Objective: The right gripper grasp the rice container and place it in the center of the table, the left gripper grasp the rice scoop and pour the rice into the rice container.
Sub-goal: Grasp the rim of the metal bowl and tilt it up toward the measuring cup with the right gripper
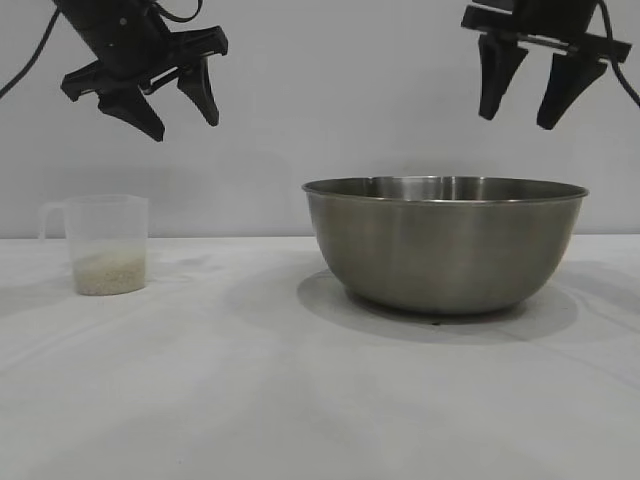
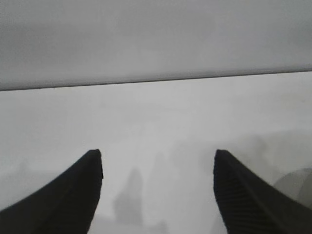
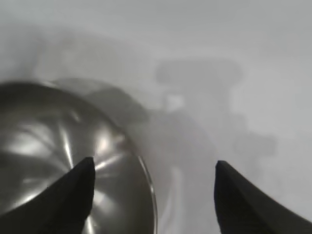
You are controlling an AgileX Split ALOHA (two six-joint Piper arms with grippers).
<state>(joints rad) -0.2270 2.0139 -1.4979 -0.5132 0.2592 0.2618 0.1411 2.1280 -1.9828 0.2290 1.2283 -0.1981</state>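
On the table [image 1: 300, 400], right of middle: rice container [image 1: 446, 243], upright, empty as far as visible. Near the left edge: rice scoop [image 1: 106, 243], upright, rice [image 1: 108, 273] in its bottom. Right gripper [image 1: 540, 95] above the container's rim, jaws spread, holding nothing. Left gripper [image 1: 178, 108] above the scoop, jaws spread, empty. Risks: thin rolled rim slipping from a pinch; light scoop tipping and spilling grains if nudged.
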